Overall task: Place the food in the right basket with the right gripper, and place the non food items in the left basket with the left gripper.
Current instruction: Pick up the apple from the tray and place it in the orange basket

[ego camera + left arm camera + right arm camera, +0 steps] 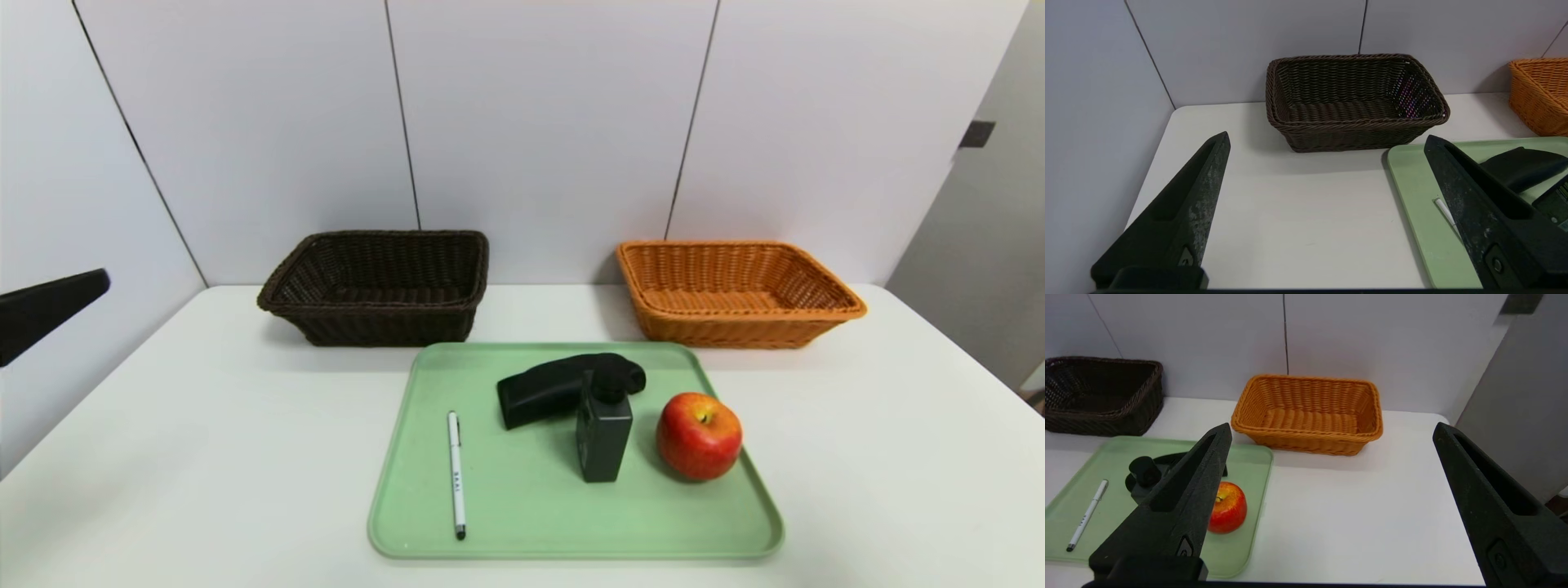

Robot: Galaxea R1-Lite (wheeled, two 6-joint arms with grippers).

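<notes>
Right pincer (1331,506) wide, empty, nearer the apple (1227,506); left pincer (1327,212) wide, empty.

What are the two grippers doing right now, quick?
Left gripper: open, holding nothing, above the table beside the tray.
Right gripper: open, holding nothing, above the table.
</notes>
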